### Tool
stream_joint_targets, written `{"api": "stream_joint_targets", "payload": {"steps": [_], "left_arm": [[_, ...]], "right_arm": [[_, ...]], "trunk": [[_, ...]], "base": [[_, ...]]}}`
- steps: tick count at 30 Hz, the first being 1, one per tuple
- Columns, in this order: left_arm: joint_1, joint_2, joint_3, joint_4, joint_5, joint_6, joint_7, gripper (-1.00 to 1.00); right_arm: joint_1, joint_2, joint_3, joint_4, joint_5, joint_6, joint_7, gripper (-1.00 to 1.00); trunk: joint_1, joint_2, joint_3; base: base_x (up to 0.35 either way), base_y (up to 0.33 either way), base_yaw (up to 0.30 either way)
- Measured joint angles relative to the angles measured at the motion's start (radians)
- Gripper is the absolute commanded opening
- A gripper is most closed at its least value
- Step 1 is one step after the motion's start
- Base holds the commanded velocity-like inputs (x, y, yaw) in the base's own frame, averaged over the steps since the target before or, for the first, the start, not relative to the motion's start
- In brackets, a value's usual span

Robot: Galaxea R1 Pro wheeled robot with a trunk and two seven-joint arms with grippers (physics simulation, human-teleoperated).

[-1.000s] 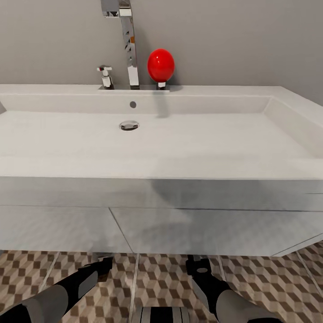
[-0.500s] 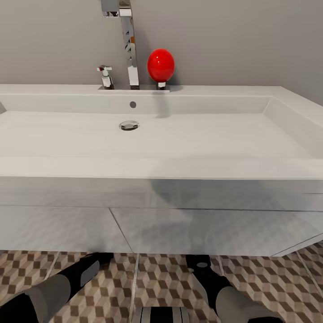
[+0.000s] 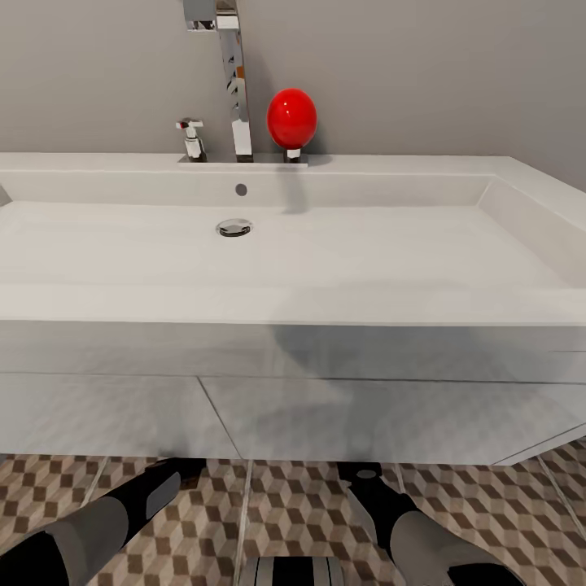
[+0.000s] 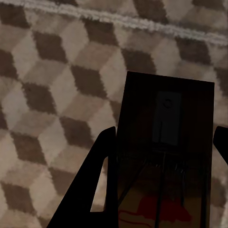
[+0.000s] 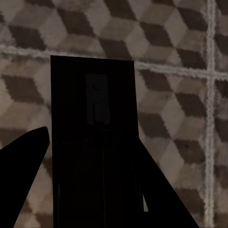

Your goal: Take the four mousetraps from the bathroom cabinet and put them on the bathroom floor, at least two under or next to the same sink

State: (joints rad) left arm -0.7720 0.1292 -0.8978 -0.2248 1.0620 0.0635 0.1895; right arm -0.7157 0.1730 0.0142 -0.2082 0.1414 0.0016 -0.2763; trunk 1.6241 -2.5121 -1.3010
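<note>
In the left wrist view, my left gripper [image 4: 166, 134] holds a flat dark-brown mousetrap [image 4: 164, 123] between its dark fingers [image 4: 97, 183], close above the cube-patterned bathroom floor [image 4: 52, 80]. The right wrist view has my right gripper [image 5: 92, 152] shut on a second mousetrap [image 5: 92, 99] over the same tiles [image 5: 175, 109]. From the head view, both forearms reach under the wide white sink [image 3: 325, 268], whose boxy body hides the grippers. The cabinet is out of view.
The sink's front panel [image 3: 325, 415] hangs low over the floor [image 3: 301, 496] just ahead of my arms. A chrome faucet [image 3: 232, 81] and a red ball-shaped object [image 3: 291, 118] stand at the sink's back edge, against a grey wall.
My left forearm has slid a little further under the sink. The right forearm has shifted only slightly.
</note>
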Motion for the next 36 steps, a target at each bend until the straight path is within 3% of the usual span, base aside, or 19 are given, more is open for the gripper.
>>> {"api": "stream_joint_targets", "payload": {"steps": [36], "left_arm": [[0.000, 0.000, -0.002, 0.001, -0.001, -0.001, 0.000, -1.00]], "right_arm": [[-0.008, 0.000, 0.001, 0.017, 0.002, -0.001, 0.000, -1.00]], "trunk": [[0.000, 0.000, 0.000]], "base": [[0.000, 0.000, 0.000]]}}
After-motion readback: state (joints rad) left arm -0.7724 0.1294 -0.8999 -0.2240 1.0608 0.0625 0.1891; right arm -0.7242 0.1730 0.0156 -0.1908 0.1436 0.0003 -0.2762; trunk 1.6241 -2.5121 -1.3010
